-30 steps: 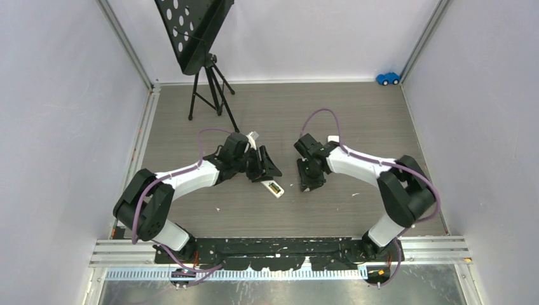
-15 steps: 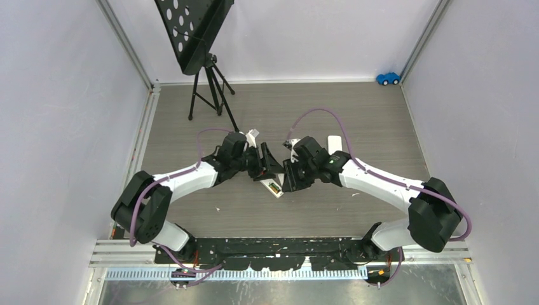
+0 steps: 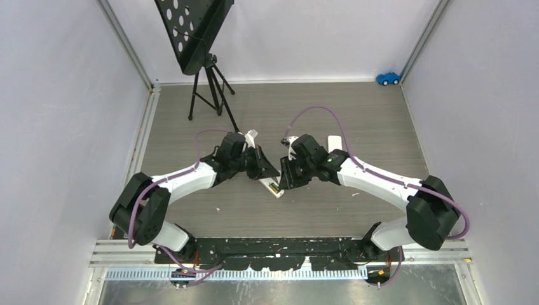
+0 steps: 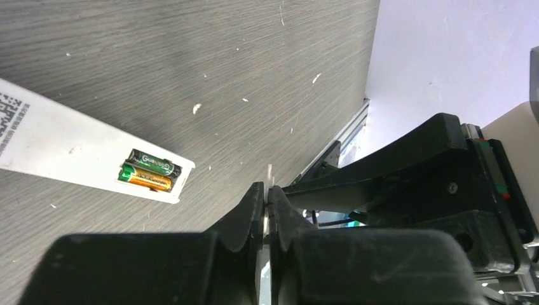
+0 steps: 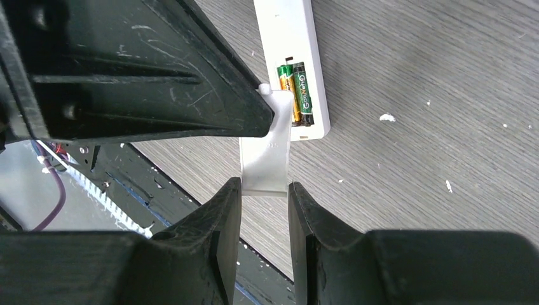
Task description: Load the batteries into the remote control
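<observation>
Nearest me, the remote (image 5: 284, 28) lies flat on the table (image 3: 318, 210), its open bay end toward the bases. I count two batteries (image 5: 297, 94) seated side by side in the bay, one green and one orange-gold, and I see none loose. So loading looks done to me. What's left is the cover (image 5: 267, 155), one piece, off the remote and held up close by that end. The right gripper (image 5: 266, 190) clamps its lower edge. The left gripper (image 4: 267, 206) has its jaws almost closed on the thin tab end. Further back I see one small white slab (image 3: 335, 140), one stand (image 3: 202, 57) and one blue toy car (image 3: 388, 78).
</observation>
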{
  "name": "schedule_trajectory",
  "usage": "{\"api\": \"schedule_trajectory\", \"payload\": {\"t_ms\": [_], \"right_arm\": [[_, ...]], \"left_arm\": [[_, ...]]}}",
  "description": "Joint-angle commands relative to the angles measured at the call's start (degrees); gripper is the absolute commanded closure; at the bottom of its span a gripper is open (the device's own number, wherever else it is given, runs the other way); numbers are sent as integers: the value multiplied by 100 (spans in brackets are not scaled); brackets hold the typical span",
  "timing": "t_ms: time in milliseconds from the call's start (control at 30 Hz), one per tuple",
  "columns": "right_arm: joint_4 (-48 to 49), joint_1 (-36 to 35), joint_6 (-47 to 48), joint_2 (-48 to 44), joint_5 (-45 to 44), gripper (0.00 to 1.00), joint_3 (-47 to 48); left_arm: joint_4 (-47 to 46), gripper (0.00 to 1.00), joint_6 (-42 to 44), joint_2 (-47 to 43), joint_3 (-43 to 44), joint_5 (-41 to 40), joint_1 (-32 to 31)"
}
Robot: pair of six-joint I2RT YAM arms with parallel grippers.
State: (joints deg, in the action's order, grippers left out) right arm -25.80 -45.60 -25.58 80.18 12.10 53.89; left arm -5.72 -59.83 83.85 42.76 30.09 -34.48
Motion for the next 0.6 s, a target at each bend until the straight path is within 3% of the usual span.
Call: {"api": "schedule_trajectory", "payload": {"t_ms": [0,133,200,367,567], "right_arm": [[278,-24,140,7,-38,68,284],[190,-28,301,-264,-430,42,311],[223,-55,410,-480,-542,35,256],[437,-438,872,-1005,-1038,31,33],[1752,-1419,2271,-1612,-1496,33,-593]], "left_arm": [[-40,100,38,-144,36,204,27],[220,100,92,-229,64,113,34],[694,100,90,-270,214,38,75],[2268,100,-251,-265,766,-67,351],[3412,100,-1005,-506,1126,118,618]]}}
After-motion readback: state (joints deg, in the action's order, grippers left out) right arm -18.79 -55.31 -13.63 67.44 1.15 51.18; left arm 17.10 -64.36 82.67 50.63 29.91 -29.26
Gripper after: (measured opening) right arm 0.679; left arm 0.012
